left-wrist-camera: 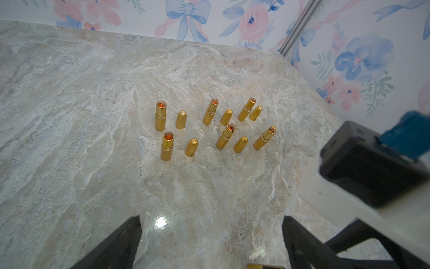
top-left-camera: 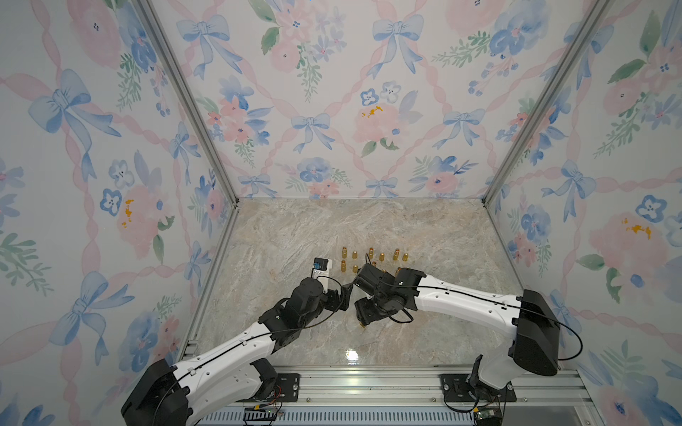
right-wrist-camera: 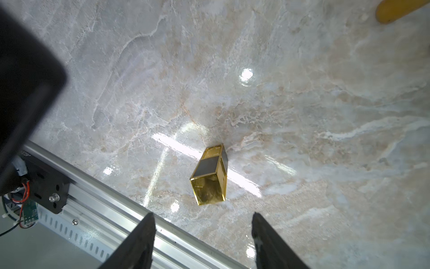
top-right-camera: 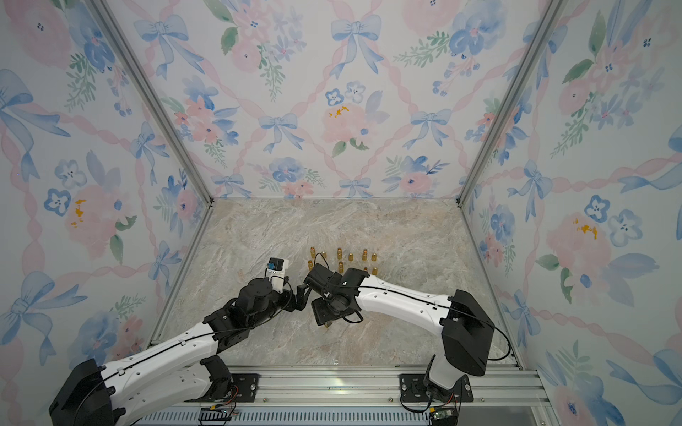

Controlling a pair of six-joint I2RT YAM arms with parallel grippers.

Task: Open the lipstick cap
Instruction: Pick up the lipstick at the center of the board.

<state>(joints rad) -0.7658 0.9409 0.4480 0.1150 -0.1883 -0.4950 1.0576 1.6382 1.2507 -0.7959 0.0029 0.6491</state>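
The square lipstick (right-wrist-camera: 210, 177) is stood apart from the opened tubes (left-wrist-camera: 160, 115), probably for easy reach; the right gripper (right-wrist-camera: 202, 217) and left gripper (left-wrist-camera: 211, 220) are spread, empty

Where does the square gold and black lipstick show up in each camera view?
Top views: square lipstick peeks from under the right jaws, mid-table.
Left wrist: a cut-off sliver at the frame edge, seen between the left jaws.
Right wrist: mid-frame, just ahead of the open right jaws.
Shared landmark: front metal rail, in both top views and the right wrist view only.
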